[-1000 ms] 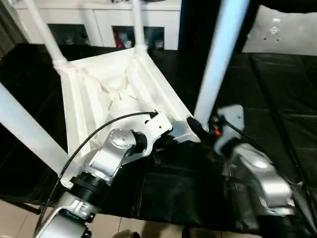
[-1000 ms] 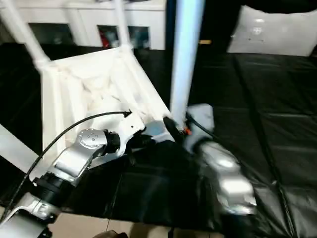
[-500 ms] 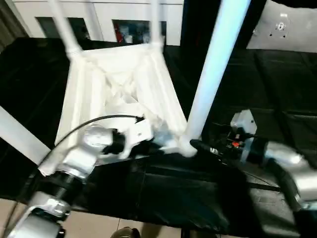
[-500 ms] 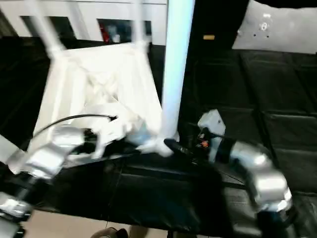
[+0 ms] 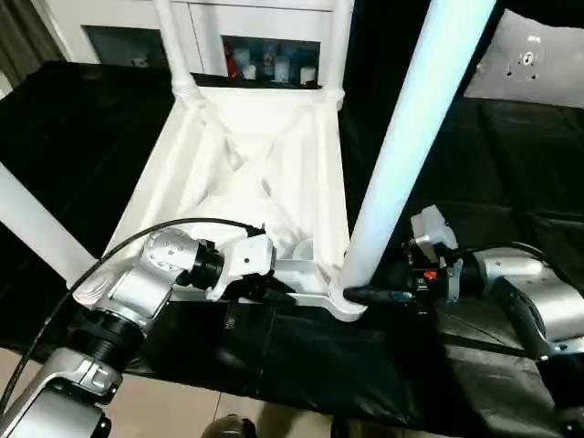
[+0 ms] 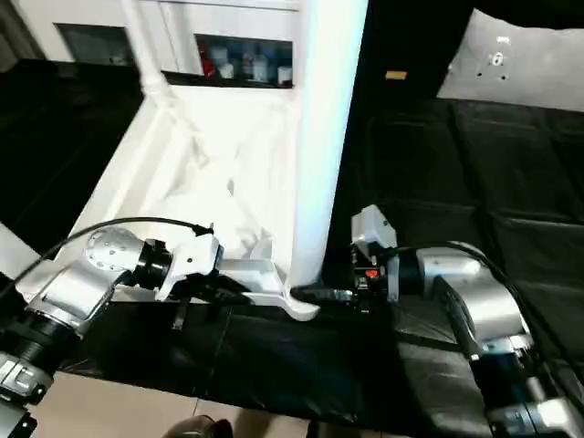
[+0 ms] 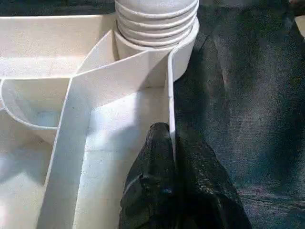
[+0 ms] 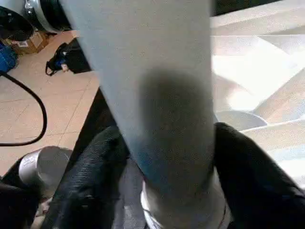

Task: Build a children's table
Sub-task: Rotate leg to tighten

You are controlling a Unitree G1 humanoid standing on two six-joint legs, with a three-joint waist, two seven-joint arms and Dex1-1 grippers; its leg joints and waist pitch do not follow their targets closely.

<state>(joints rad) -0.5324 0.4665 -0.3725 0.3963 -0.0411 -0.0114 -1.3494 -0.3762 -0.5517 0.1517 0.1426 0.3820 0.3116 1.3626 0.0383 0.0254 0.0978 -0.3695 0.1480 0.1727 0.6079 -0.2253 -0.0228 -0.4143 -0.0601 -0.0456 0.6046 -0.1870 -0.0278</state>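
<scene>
Lying upturned on black matting [image 5: 511, 173] before white cabinets [image 5: 246, 36], children's table [image 5: 265, 173]: left pincer [image 7: 171, 191] pinches its rim, right pincer [image 8: 167, 176] clasps near leg [image 5: 401, 155].

The white plastic children's table [image 5: 265, 173] lies upside down across the centre of the head views, its X-ribbed underside facing up. Legs rise from its corner sockets: two thin-looking far ones at top centre, one running off the left edge, and the near right leg [image 5: 411, 137], thick and tall, standing in its socket [image 7: 159, 43] with its screw threads showing above the rim.
</scene>
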